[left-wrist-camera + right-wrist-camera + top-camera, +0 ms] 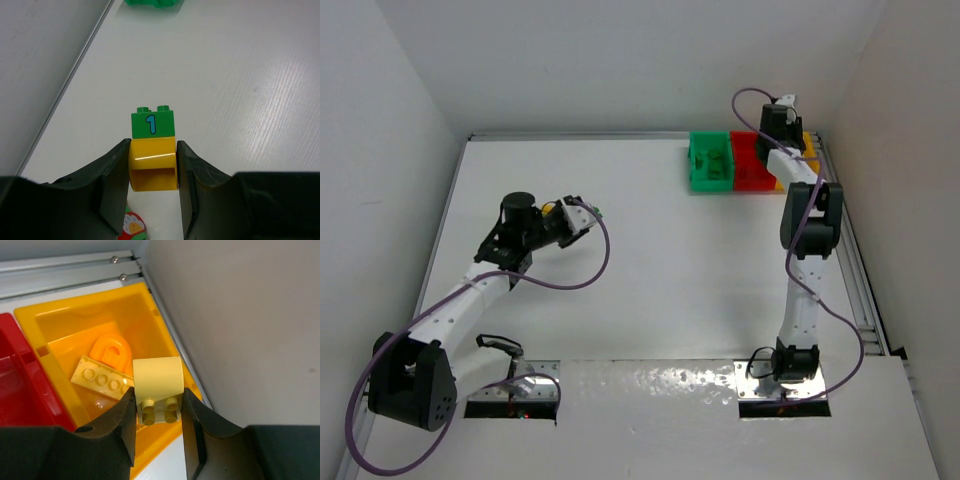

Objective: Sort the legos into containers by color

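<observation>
Bricks sat clamped in both grippers. The right gripper [158,394] was closed on a pale yellow brick [158,377], its fingers pressing the brick's two sides and the studs facing the wrist camera. That brick hung over the near right part of the yellow bin [60,310]. Inside the bin lay a flat pale yellow plate [102,377] with a row of studs, and just beside it, on the far side, an orange arched piece [111,351].

The red bin [752,165] stood against the yellow bin's left side, and the green bin [710,162] stood against the red bin's left side. The three formed a row at the far right of the white table [650,290], with the yellow one next to the right wall [240,315].

Well apart from the bins, over the left middle of the table, the left gripper [153,147] was closed on a yellow brick [152,172]. A green brick [152,124] printed with a blue numeral 1 sat joined to that brick's far end, studs pointing away. This pair hung clear of the table. A red and green piece [132,227] with a small flower print showed below the left finger, partly hidden.
</observation>
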